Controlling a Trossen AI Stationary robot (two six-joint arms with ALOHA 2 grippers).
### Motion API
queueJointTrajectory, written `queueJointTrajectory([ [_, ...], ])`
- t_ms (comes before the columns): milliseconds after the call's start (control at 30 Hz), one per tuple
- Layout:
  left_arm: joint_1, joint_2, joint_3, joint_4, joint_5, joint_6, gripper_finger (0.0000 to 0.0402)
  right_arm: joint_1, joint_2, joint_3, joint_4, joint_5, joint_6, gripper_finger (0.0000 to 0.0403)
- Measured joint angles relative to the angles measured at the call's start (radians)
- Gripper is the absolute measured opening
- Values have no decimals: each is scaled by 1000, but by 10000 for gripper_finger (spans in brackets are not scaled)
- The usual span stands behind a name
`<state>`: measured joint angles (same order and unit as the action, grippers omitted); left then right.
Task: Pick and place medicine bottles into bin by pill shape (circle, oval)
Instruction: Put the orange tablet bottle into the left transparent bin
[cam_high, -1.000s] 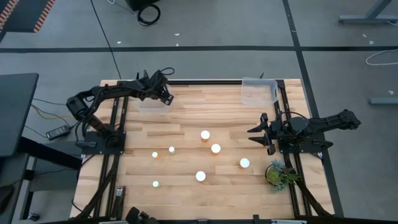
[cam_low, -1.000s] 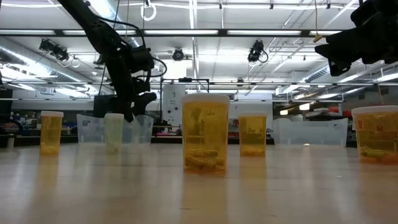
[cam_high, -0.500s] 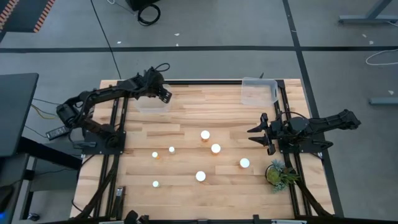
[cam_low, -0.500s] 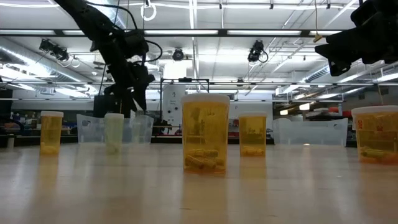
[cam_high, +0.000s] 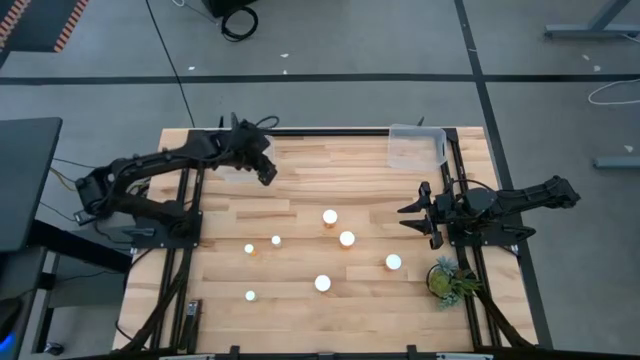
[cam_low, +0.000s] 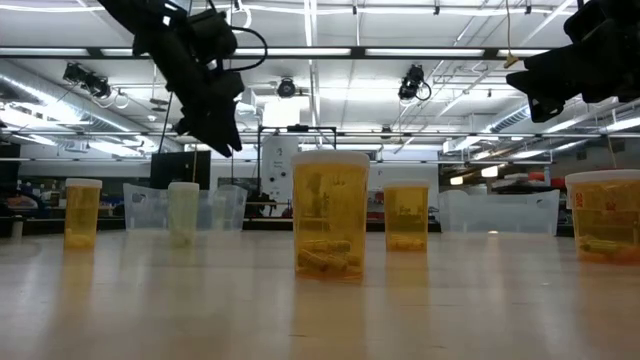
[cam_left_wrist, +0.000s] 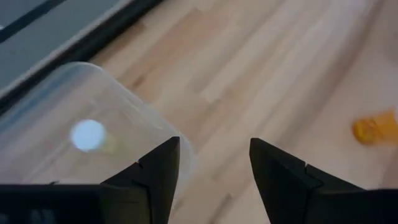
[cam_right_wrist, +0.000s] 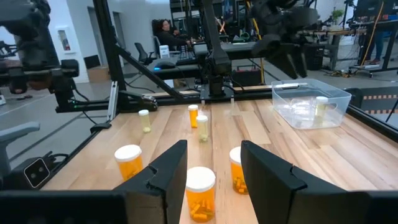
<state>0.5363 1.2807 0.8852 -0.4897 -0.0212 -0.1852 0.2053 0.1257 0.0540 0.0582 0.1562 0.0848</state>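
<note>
Several orange bottles with white caps stand on the table, among them wide ones (cam_high: 330, 216) (cam_high: 347, 238) (cam_high: 393, 262) (cam_high: 322, 283) and narrow ones (cam_high: 276, 240) (cam_high: 250, 295). One more bottle (cam_left_wrist: 87, 135) stands inside the clear left bin (cam_high: 238, 165). My left gripper (cam_high: 264, 170) is open and empty, high above that bin's near right corner; it also shows in the low view (cam_low: 218, 130) and in its wrist view (cam_left_wrist: 214, 168). My right gripper (cam_high: 415, 215) is open and empty, raised at the table's right side, with bottles ahead of it (cam_right_wrist: 200, 193).
A second clear bin (cam_high: 415, 147) stands at the far right of the table. A green plant (cam_high: 447, 278) sits at the near right, beside the right arm's base. Bare wood lies between the two bins and along the near edge.
My left gripper has risen from the left bin and come a little toward the table's near edge, while the arm's elbow has swung toward the left. The bottles have kept their places.
</note>
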Motion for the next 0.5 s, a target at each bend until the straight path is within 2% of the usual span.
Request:
queueJointTrajectory([
  [500,-231,1,0,-200,11,-67,205,0,0,0,0,0,0,157],
])
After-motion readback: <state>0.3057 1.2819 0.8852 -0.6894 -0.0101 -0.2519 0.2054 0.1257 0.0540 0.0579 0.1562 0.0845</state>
